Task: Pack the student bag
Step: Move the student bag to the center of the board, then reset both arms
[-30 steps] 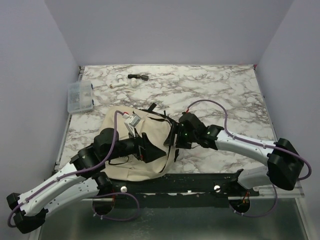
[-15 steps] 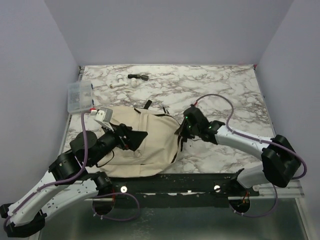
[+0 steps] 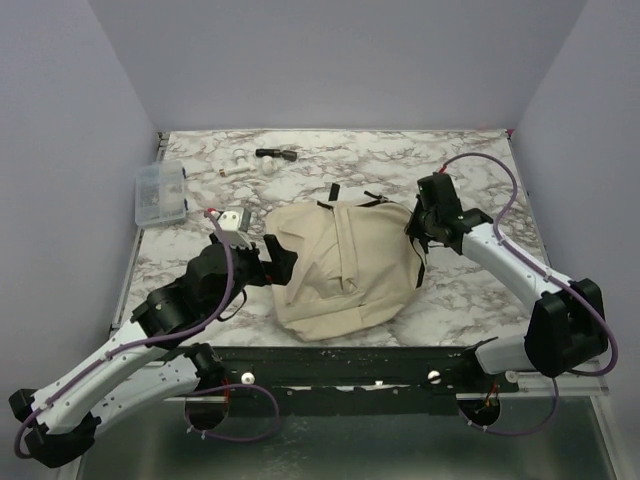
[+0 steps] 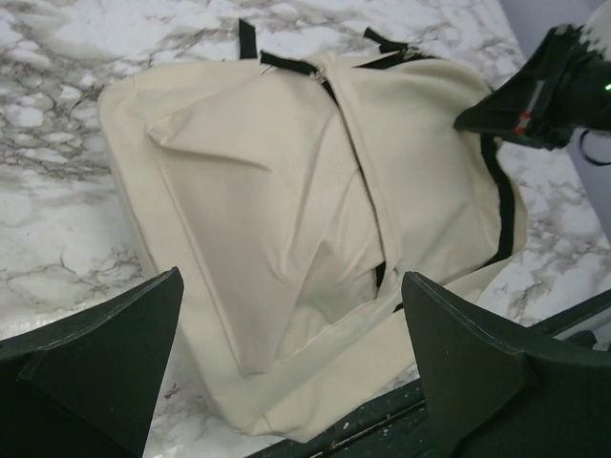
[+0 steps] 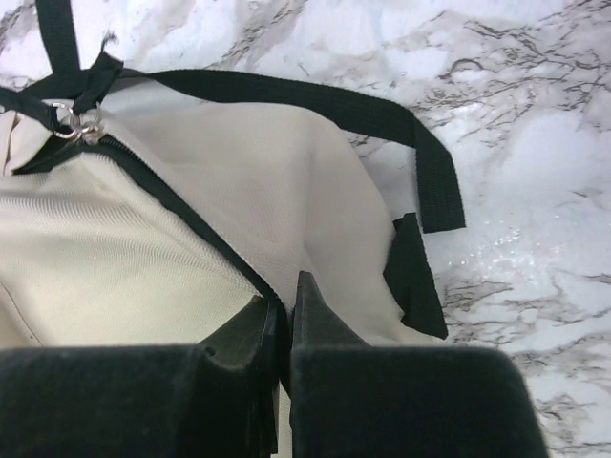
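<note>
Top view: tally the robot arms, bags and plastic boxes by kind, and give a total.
white-and-black robot arms: 2, the left arm and the right arm
beige canvas backpack with black straps: 1
clear plastic box: 1
total: 4
small bits near the far edge: too small to count, left out

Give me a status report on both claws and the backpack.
Left claw open, aimed at backpack. Right claw shut on backpack's zipper edge. Backpack lying on marble table. Clear plastic box far left, well apart.
</note>
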